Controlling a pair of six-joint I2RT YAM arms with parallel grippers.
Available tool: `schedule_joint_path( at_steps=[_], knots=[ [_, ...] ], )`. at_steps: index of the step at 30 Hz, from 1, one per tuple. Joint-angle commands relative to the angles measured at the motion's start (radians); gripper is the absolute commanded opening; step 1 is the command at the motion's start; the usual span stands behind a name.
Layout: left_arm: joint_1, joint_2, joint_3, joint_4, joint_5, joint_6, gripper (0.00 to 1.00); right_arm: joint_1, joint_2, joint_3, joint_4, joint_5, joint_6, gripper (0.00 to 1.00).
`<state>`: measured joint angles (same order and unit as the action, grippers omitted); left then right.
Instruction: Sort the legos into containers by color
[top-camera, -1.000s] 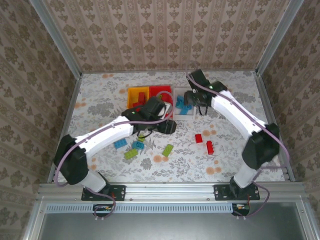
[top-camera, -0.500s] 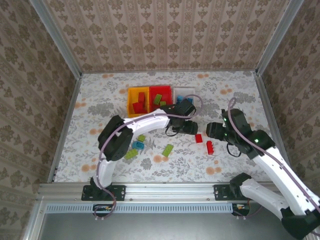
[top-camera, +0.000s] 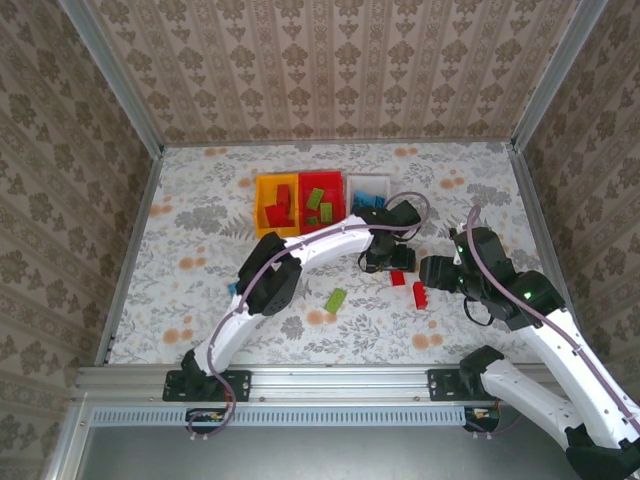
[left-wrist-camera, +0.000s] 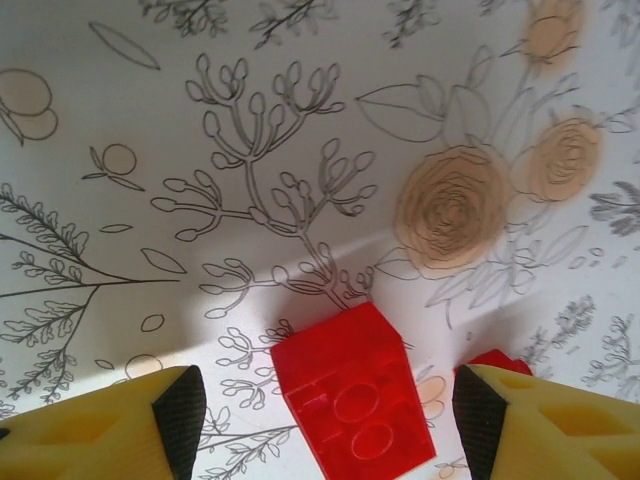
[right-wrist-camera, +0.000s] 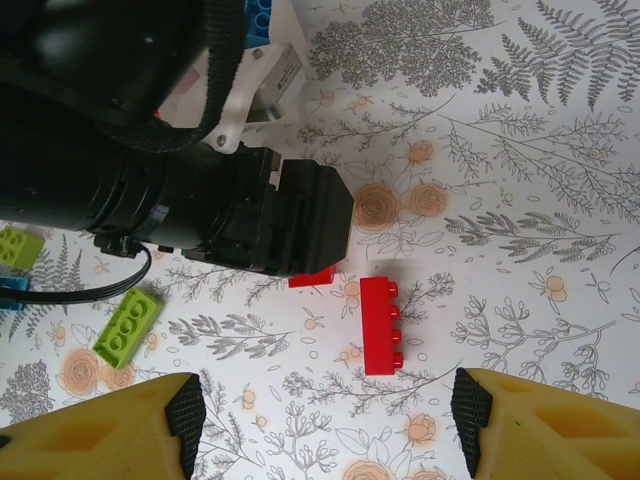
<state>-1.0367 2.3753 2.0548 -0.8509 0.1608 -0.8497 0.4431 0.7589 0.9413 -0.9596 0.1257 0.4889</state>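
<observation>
A small red lego (left-wrist-camera: 350, 390) lies on the flowered table between the fingers of my open left gripper (left-wrist-camera: 325, 425), untouched; in the top view this gripper (top-camera: 388, 262) hovers over that brick (top-camera: 397, 277). A longer red lego (right-wrist-camera: 381, 325) lies just beyond my open right gripper (right-wrist-camera: 327, 420), which holds nothing and sits at the right (top-camera: 432, 272). The yellow-orange container (top-camera: 262, 205) holds red legos, the red container (top-camera: 336, 190) holds green ones, and the white container (top-camera: 368, 181) holds blue ones. A lime green lego (top-camera: 336, 298) lies loose.
The left arm's black wrist (right-wrist-camera: 200, 210) crosses the space just left of the long red lego (top-camera: 419, 294). Another green lego (right-wrist-camera: 18, 245) and a blue one (right-wrist-camera: 10, 290) lie at the left edge of the right wrist view. Patterned walls enclose the table.
My left arm has swung right from near the containers to above the small red lego. My right arm has drawn back from the white container toward the near right.
</observation>
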Motion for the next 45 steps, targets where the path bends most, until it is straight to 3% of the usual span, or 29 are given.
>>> schedule_joint_path(
  at_steps=[1, 4, 13, 20, 24, 28, 34, 40, 45],
  knots=[
    [-0.011, 0.058, 0.086, -0.123, 0.015, -0.035, 0.7, -0.004, -0.015, 0.012, -0.038, -0.01, -0.029, 0.7],
    [-0.015, 0.095, 0.132, -0.144, 0.023, -0.033, 0.69, -0.004, -0.016, 0.011, -0.038, -0.011, -0.033, 0.7],
    [-0.016, 0.103, 0.162, -0.172, 0.011, -0.023, 0.43, -0.004, -0.012, 0.007, -0.031, -0.014, -0.035, 0.7],
    [-0.007, -0.025, 0.055, -0.162, -0.084, 0.009, 0.34, -0.005, -0.001, -0.01, -0.006, -0.041, -0.029, 0.7],
    [0.031, -0.174, -0.076, -0.155, -0.16, 0.027, 0.32, -0.004, 0.004, -0.045, 0.083, -0.142, -0.035, 0.69],
    [0.111, -0.346, -0.225, -0.157, -0.224, 0.049, 0.31, 0.02, 0.035, -0.111, 0.287, -0.326, -0.042, 0.68],
    [0.277, -0.512, -0.345, -0.185, -0.298, 0.151, 0.31, 0.273, 0.234, -0.068, 0.497, -0.246, -0.123, 0.69],
    [0.471, -0.526, -0.325, -0.186, -0.347, 0.264, 0.31, 0.341, 0.422, -0.008, 0.714, -0.265, -0.166, 0.73],
    [0.563, -0.434, -0.224, -0.174, -0.382, 0.352, 0.31, 0.341, 0.567, 0.091, 0.731, -0.248, -0.171, 0.74]
  ],
)
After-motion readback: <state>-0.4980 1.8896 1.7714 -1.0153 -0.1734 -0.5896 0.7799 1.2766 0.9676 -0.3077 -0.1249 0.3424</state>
